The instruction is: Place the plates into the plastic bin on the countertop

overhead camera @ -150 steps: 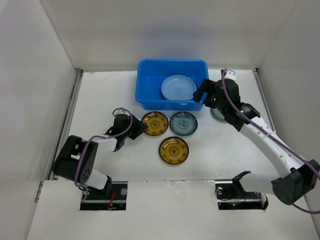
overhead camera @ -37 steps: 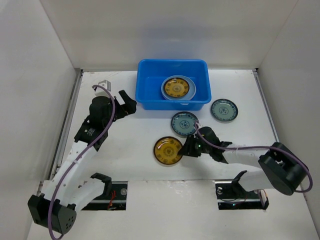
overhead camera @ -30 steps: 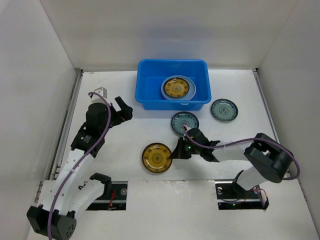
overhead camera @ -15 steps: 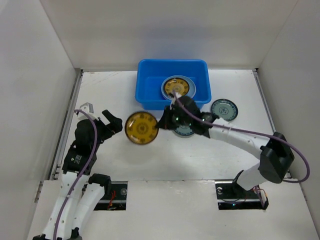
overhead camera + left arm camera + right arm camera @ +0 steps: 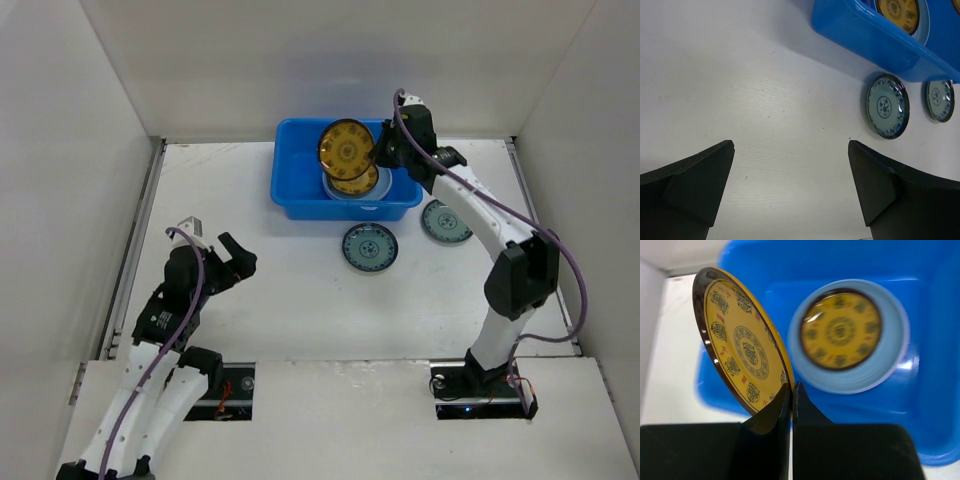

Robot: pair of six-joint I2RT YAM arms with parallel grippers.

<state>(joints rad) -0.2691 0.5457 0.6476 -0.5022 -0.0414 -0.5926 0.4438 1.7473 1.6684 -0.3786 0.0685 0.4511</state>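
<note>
While right end effector (image 5: 791, 388) pinches rim of amber plate (image 5: 742, 347) over bin (image 5: 810, 260) | left end effector (image 5: 791, 146) spread wide

In the bin (image 5: 300, 203) at 12 o'clock on the counter (image 5: 280, 310): stacked plates (image 5: 842, 332), raised plate (image 5: 346, 148) above. At the bin's 5 o'clock: left plate (image 5: 369, 247), right plate (image 5: 444, 221).

One amber plate (image 5: 345, 148) tilts on edge above the blue plastic bin (image 5: 296, 203), a second amber plate (image 5: 841, 330) lies inside on a light blue plate (image 5: 892, 365), and two teal plates (image 5: 369, 247) lie flat on the countertop (image 5: 250, 190).
</note>
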